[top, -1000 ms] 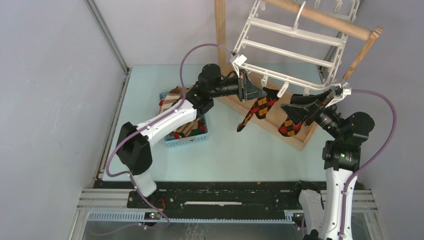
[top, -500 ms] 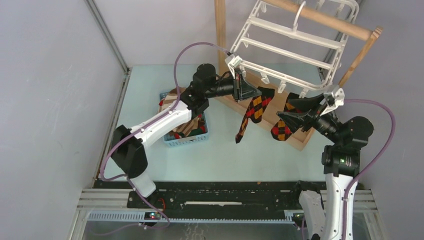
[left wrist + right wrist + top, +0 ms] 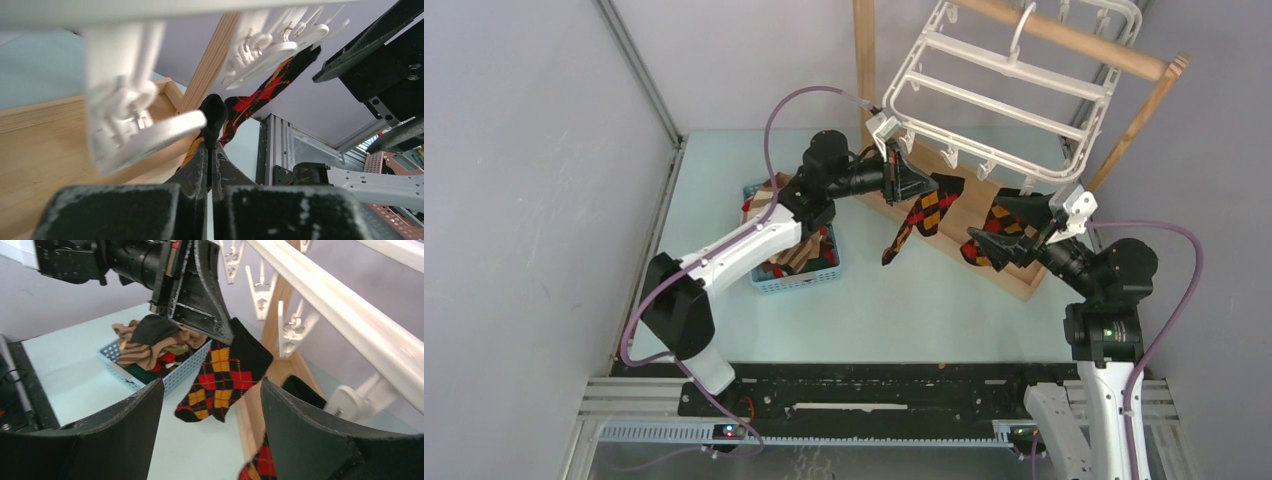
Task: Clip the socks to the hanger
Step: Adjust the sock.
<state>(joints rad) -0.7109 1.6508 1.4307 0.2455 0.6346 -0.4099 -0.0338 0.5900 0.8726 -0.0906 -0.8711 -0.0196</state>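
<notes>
Left gripper point(image 3: 929, 187) first on my screen: its jaws are pressed flat together on the black top edge of an argyle sock point(image 3: 917, 215). I see the sock dangling free in the air, its red, orange and yellow diamonds hanging down above the middle of the worktop point(image 3: 904, 310). From the left wrist view, the pinched edge sits just below the white clips point(image 3: 260, 297) on the near rail of the hanger point(image 3: 340, 307), close to one clip but not inside it. I see the right gripper point(image 3: 211, 382) with its fingers spread wide and nothing clamped between them, aimed at the held sock from the right. A second argyle sock point(image 3: 252, 95) hangs further right along the same rail, and it looks to me to be caught in a clip there. Its lower part drops down beside the right fingers, and I cannot tell whether it touches them. The hanger is tilted, its hook point(image 3: 1021, 30) over the round rail point(image 3: 1074, 40) of the wooden stand point(image 3: 864, 60), which stands toward the far right corner of the worktop. Left of the worktop's middle I see the blue basket point(image 3: 809, 280), under the left arm, with brown striped socks point(image 3: 137, 352) and others heaped inside.
</notes>
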